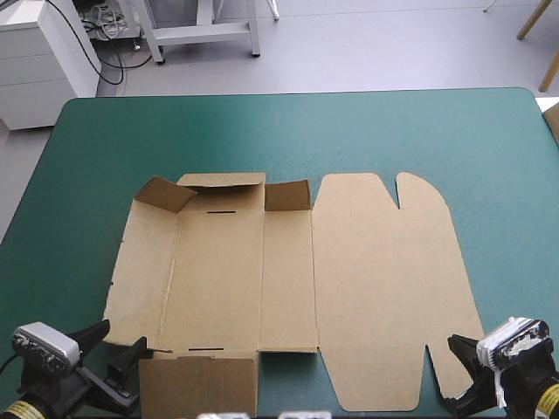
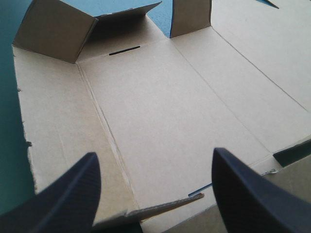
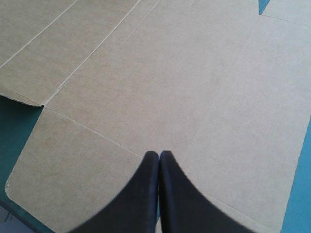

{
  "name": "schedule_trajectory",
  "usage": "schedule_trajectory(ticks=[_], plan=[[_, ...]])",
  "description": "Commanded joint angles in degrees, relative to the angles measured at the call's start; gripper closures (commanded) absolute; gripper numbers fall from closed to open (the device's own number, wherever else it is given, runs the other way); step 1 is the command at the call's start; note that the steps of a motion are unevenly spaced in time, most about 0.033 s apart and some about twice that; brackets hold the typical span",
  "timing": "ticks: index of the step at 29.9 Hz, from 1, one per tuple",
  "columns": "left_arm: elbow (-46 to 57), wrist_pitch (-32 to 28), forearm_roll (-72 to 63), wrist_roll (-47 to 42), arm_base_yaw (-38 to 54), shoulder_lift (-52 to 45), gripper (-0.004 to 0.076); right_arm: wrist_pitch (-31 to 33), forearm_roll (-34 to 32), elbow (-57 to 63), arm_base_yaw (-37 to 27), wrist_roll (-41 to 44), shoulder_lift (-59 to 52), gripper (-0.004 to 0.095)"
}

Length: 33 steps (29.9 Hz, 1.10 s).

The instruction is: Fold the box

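The smooth teal-green worktop (image 1: 349, 131) carries the box (image 1: 288, 279), a matt brown board sheet lying mid-table toward the near edge. It is mostly flat and scored with creases, and its far-left flaps stand up. The left hand (image 2: 155, 158) is spread wide over the near-left panel. The right hand (image 3: 158, 154) is pressed closed into one point over the near-right flap.

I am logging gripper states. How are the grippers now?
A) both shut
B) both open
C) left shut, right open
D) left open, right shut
D: the left gripper has its fingers apart over the box, and the right gripper has its fingers meeting in one arch.
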Motion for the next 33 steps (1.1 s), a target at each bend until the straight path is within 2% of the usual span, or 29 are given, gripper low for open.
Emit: schedule_trajectory(ticks=[1,8,13,22,27,33], plan=[[-1.2,-4.3,-2.1,-0.5,-0.3,1.0,0.0249,-4.0,-0.7,-1.5,-0.3,-0.1,0.7,0.0926],[-1.2,-4.6,-1.7,-0.2,-0.3,1.6,0.0253,-8.6,-0.9,-1.5,-0.3,-0.1,0.7,0.0926],[-2.8,-4.4,-1.4,-0.3,-0.3,6.2,0.0253,-11.3,-1.3,-1.4,-0.3,-0.5,0.7,0.0926],[-13.1,-1.1,0.2,-1.3,-0.3,24.6,0.0253,-10.3,-1.3,-1.3,-0.3,-1.2,0.7,0.0926],[-22.1,6.2,1.6,-1.3,-0.3,36.5,0.0253,-10.2,-1.3,-1.3,-0.3,-1.8,0.7,0.0926],[-31.1,10.8,2.2,-1.3,-0.3,47.9,0.0253,-9.8,-1.3,-1.3,-0.3,-1.8,0.7,0.0926]])
